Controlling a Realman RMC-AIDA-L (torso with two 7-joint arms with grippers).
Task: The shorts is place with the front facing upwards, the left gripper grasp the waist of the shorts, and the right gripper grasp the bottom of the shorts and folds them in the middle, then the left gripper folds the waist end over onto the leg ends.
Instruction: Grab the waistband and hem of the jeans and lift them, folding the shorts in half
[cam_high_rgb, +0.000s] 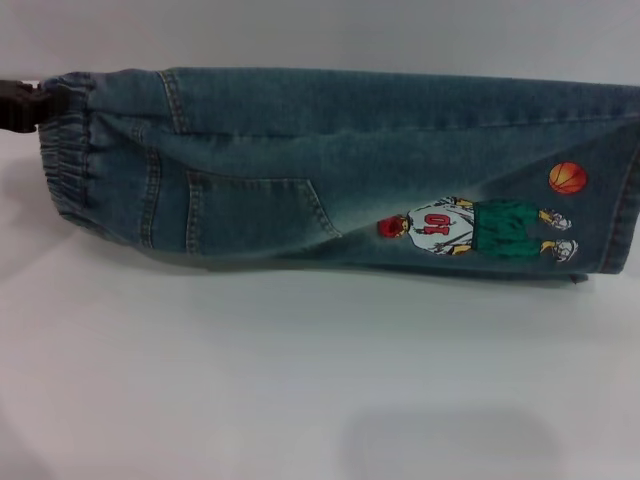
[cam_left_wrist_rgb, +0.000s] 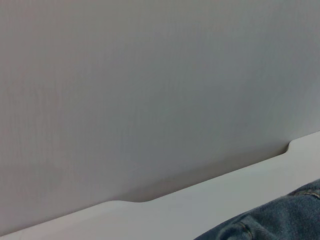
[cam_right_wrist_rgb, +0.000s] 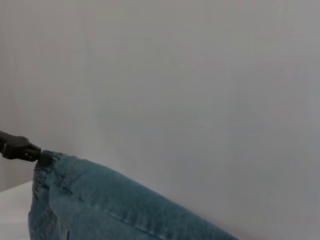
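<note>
Above the white bench (cam_high_rgb: 300, 400), the shorts (cam_high_rgb: 330, 170) were held lifted and stretched sideways, embroidery side showing. At the elastic waist, the left gripper (cam_high_rgb: 45, 105) was clamped on the fabric. The right gripper was nearly closed, most likely on the fabric.

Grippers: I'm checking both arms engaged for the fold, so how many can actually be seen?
1. The left gripper is at the waist end of the shorts, on the robot's left, apparently pinching the elastic. The right gripper is out of view, possibly beyond the leg end.
</note>
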